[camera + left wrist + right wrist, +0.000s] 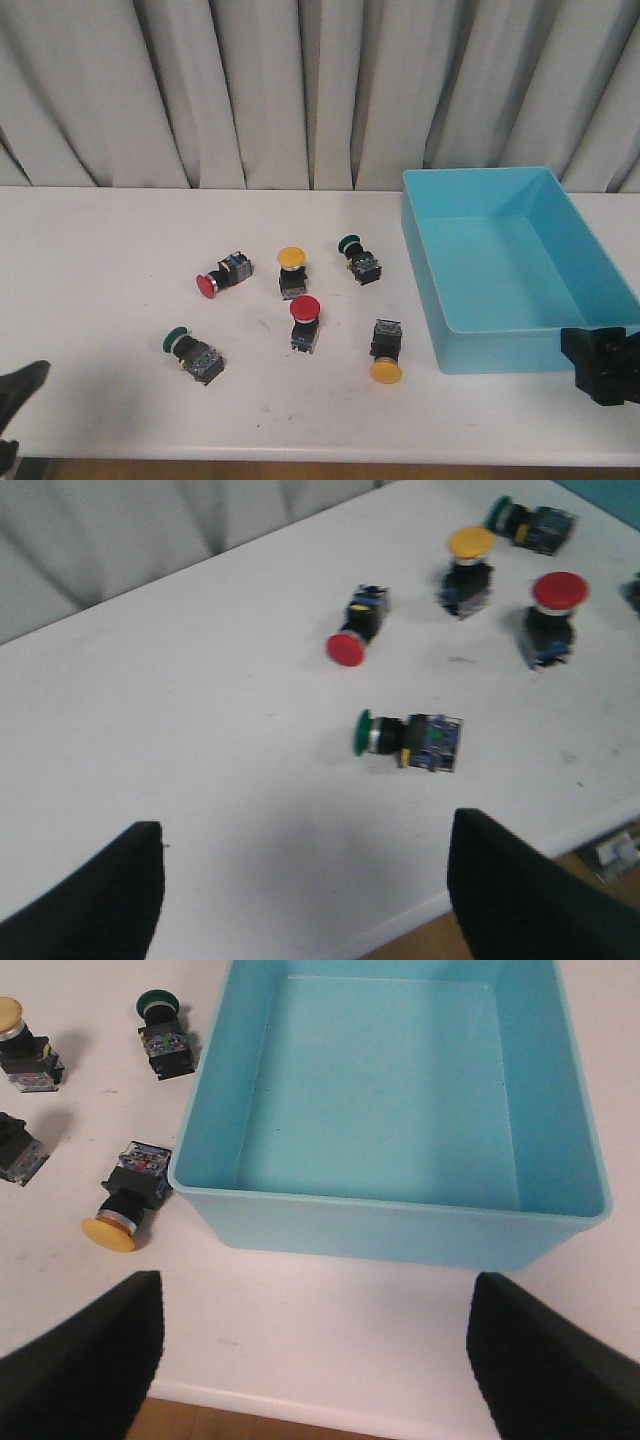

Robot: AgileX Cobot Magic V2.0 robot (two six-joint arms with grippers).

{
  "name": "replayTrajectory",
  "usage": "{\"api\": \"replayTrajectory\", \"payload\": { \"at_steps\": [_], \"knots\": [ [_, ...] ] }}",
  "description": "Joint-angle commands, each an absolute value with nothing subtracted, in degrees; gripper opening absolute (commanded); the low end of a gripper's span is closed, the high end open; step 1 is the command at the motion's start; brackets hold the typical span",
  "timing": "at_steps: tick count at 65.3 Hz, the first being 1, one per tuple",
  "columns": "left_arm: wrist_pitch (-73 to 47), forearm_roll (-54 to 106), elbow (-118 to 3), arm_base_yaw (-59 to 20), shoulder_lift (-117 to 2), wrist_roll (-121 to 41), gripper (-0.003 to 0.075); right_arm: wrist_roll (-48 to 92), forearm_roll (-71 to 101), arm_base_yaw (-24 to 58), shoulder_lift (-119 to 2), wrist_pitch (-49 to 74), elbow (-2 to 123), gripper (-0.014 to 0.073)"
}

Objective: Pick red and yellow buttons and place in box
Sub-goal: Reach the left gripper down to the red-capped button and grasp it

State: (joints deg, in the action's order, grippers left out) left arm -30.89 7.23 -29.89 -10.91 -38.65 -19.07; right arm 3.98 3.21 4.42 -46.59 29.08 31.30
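1. Both sets of jaws stand spread and empty at the white bench's near edge, ready to reach.
2. Red- and yellow-capped black push-buttons lie mid-bench.
3. The empty turquoise plastic box sits toward the right edge, within the right gripper's reach.

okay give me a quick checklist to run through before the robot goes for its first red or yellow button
1. Box empty, nothing placed yet: ok.
2. Left gripper jaws open, holding nothing: ok.
3. Right gripper jaws open, holding nothing: ok.
4. Four targets on the table: lying red button, upright yellow button, upright red button, lying yellow button by the box: ok.
5. Green buttons clear of targets: ok.
6. Either arm already lined up over a button: not ok, both sit back at the near table edge.
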Motion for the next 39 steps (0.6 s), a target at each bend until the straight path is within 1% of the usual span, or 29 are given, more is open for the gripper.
{"api": "replayTrajectory", "payload": {
  "at_steps": [1,7,11,20,29,39],
  "knots": [
    [-27.5,15.7,-32.2,-14.6,-42.9,-29.7,0.0521,4.7,3.3,4.1,-46.7,26.3,33.2,0.0575],
    [-29.4,21.6,-34.5,-17.2,-48.9,-38.8,0.0505,4.7,3.3,4.1,-46.7,27.0,33.2,0.0557],
    [-30.6,25.1,-37.2,-18.4,-53.0,-41.7,0.0498,4.7,3.3,4.1,-46.7,27.2,33.2,0.0549],
    [-30.8,30.3,-43.3,-19.2,-62.4,-42.2,0.0496,4.7,3.3,4.1,-46.7,27.4,33.2,0.0544],
    [-30.8,30.1,-49.3,-20.9,-71.4,-43.7,0.0497,4.6,3.3,4.1,-46.7,27.4,33.2,0.0544],
    [-29.8,29.7,-56.2,-24.9,-81.7,-45.0,0.0509,4.6,3.3,4.1,-46.7,27.4,33.2,0.0544]
  ]
}}
